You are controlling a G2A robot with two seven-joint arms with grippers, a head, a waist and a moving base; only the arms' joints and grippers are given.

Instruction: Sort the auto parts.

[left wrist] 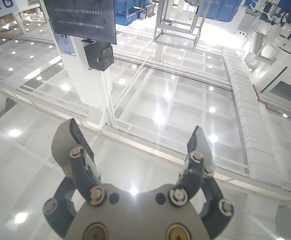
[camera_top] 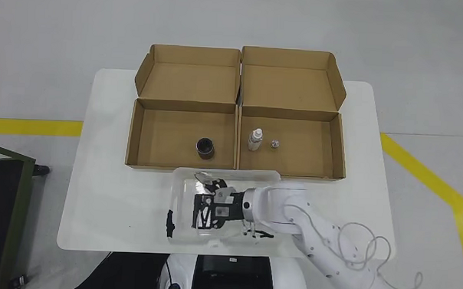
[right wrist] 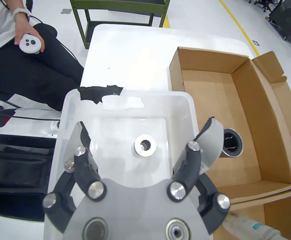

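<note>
The white tabletop carries everything. Two open cardboard boxes sit side by side just behind the clear bin. The left box holds a black sleeve, and the right box holds a small white bottle and a tiny silvery piece, so I judge three parts sorted. The clear bin has black tape on one end rim. My right gripper hangs spread open and empty just above the bin, its jaws straddling a metal ring that lies flat on the bin's floor. That ring looks like the main part left, though a small item near the bin's back wall in the top view is too unclear to name. My left gripper is open and empty too, pointing up at the ceiling, away from the bin. Nothing lies over the ring. Only the bin's walls could crowd my fingers, and a ring lying flat looks awkward to pinch.
</note>
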